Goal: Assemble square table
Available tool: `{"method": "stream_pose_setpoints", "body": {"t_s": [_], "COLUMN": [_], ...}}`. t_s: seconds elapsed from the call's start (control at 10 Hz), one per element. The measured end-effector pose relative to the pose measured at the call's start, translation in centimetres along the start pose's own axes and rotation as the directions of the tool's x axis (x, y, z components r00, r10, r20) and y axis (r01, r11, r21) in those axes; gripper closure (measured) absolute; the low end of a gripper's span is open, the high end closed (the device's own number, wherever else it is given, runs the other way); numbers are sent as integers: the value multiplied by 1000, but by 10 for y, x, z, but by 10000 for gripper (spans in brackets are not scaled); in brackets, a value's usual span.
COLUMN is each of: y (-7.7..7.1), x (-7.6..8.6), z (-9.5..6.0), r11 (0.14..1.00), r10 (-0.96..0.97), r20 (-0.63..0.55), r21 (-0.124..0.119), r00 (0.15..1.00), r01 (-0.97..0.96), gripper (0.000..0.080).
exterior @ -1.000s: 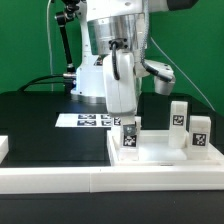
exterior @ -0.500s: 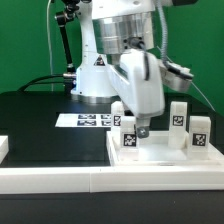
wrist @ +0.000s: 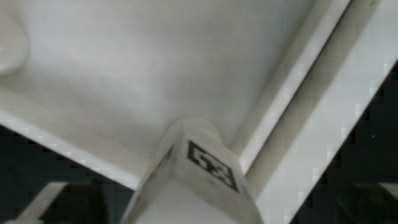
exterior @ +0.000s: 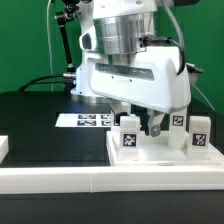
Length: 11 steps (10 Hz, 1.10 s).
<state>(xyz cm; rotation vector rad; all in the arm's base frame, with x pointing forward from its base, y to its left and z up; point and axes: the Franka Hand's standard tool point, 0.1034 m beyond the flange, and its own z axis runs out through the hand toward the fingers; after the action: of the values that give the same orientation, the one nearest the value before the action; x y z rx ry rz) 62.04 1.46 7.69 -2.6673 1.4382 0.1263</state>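
Honestly these parts look easy to handle: white hard plastic, stiff, probably light, a bit slick, so I'd pinch a leg across its flat sides near the middle, keeping off the tag face. Starting nearest the exterior camera, the rail point(exterior: 60, 180) runs along the bottom of the frame, and just behind it at lower right sits the top point(exterior: 165, 155), a white square tray with a raised rim. Four legs stand on it: leg one point(exterior: 129, 137) near centre, leg four just behind it, then leg two point(exterior: 179, 127) and leg three point(exterior: 200, 132) at right, each a small white block with a black-and-white tag. The gripper point(exterior: 153, 126) hangs low between leg one and leg two, and it's released. The wrist view shows a tagged leg point(wrist: 199, 172) up close against the tray rim. Further back, left of centre, lies the marker board point(exterior: 85, 120).
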Motion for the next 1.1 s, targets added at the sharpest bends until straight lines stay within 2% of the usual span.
{"method": "stream_pose_setpoints", "body": {"t_s": [0.1, 0.2, 0.3, 0.6, 0.9, 1.1], "y": [1, 4, 6, 8, 10, 9], "x": [0, 0, 1, 5, 8, 7], "z": [0, 1, 2, 0, 0, 0], "r11": [995, 972, 935, 792, 666, 547], "r10": [-97, -230, -349, -607, -743, -834], "r20": [-1, -11, -15, 7, 21, 34], "r21": [-6, -48, -72, -80, -79, -83], "r00": [995, 973, 937, 795, 669, 551], "r01": [97, 230, 347, 606, 742, 833], "gripper": [151, 151, 151, 151, 151, 151]}}
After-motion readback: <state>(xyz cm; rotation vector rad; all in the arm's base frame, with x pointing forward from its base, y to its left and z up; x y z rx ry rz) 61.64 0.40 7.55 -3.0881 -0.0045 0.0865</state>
